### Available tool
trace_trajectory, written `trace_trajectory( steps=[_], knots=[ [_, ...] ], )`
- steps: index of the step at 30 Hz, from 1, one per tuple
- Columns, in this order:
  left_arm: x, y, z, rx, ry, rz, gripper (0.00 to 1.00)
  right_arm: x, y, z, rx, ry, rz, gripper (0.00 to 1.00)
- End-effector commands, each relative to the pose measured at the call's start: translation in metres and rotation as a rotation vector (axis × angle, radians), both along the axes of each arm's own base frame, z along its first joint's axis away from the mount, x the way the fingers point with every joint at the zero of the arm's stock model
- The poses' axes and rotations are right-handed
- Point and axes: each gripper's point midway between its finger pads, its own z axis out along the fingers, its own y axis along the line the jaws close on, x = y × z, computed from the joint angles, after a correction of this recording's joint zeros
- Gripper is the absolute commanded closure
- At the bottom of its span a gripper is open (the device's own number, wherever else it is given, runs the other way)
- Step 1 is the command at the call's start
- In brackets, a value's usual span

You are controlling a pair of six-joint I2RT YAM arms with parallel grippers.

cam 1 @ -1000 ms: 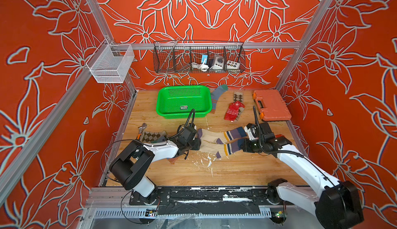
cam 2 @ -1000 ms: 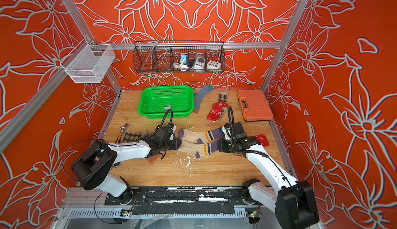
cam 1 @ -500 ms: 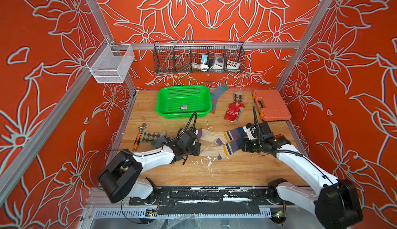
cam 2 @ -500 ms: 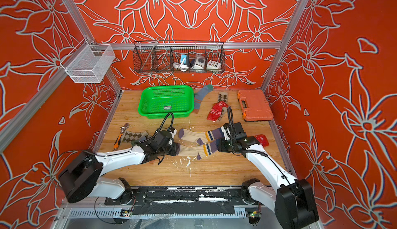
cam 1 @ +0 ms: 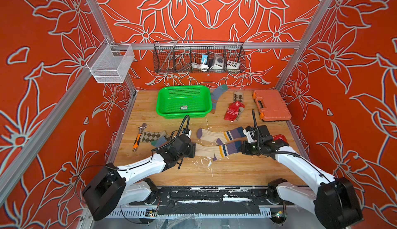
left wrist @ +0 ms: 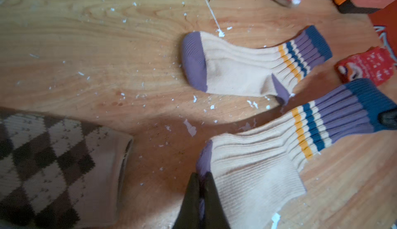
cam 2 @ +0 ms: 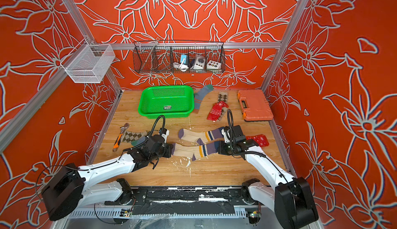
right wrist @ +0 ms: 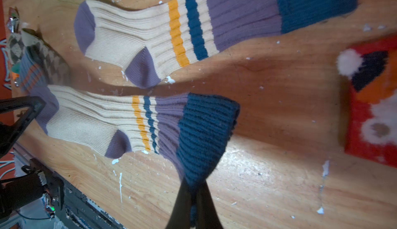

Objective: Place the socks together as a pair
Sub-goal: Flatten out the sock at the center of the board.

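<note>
Left claw (left wrist: 200, 180): clenched on the purple toe of the near striped sock (left wrist: 257, 163), tips pinching the fabric
Right claw (right wrist: 193, 185): clenched on the same sock's navy cuff, which bunches up into the tips and rises off the counter (cam 1: 214, 174)
Near striped sock: stretched between the two claws across the front middle of the counter in both top views (cam 1: 214, 150) (cam 2: 189, 150), toe toward the left arm and cuff toward the right; whether its middle touches the wood I cannot tell
Far striped sock (cam 1: 217, 134): flat on the counter just behind the near one, lying the same way; the two are close alongside, its heel right at the near sock's edge
Argyle sock (cam 1: 151, 136): near the left edge, beside the wrench (cam 1: 138, 135), with a blue sock (cam 1: 160, 140) partly over its end by the left wrist
Second blue sock (cam 1: 217, 94): at the back, against the right side of the green basket (cam 1: 163, 103)
Second argyle sock (cam 1: 238, 96): at the back, its near end under a red snowflake sock (cam 1: 233, 111)
Other red sock (cam 2: 258, 139): flat, just behind the right arm's wrist
Orange case (cam 1: 271, 105): back right corner, shut
</note>
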Motion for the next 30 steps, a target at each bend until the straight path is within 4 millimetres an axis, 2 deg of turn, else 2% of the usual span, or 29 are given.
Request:
trace_trajectory(
  steps=[1, 10, 13, 16, 19, 23, 25, 30],
  knots=[
    [0.005, 0.003, -0.004, 0.007, -0.016, 0.034, 1.0, 0.002, -0.007, -0.015, -0.048, 0.008, -0.009, 1.0],
    [0.019, 0.005, -0.017, 0.082, -0.025, 0.051, 0.99, 0.009, -0.027, -0.035, -0.155, 0.006, -0.065, 1.0],
    [0.025, 0.0, -0.018, 0.098, -0.018, 0.044, 0.89, 0.013, -0.032, -0.037, -0.193, 0.004, -0.073, 0.99],
    [0.027, -0.002, -0.015, 0.097, -0.02, 0.049, 0.69, 0.016, -0.033, -0.035, -0.204, -0.006, -0.075, 0.87],
    [0.033, -0.005, 0.007, 0.057, -0.064, 0.059, 0.54, 0.021, -0.033, -0.025, -0.2, -0.036, -0.077, 0.75],
    [0.048, -0.011, 0.038, 0.027, -0.138, 0.072, 0.44, 0.034, -0.031, 0.003, -0.185, -0.115, -0.091, 0.66],
    [0.057, -0.016, 0.041, 0.028, -0.135, 0.069, 0.44, 0.042, -0.029, 0.017, -0.175, -0.153, -0.096, 0.64],
    [0.08, -0.035, 0.028, 0.065, -0.083, 0.052, 0.43, 0.062, -0.023, 0.037, -0.174, -0.184, -0.072, 0.61]
  ],
)
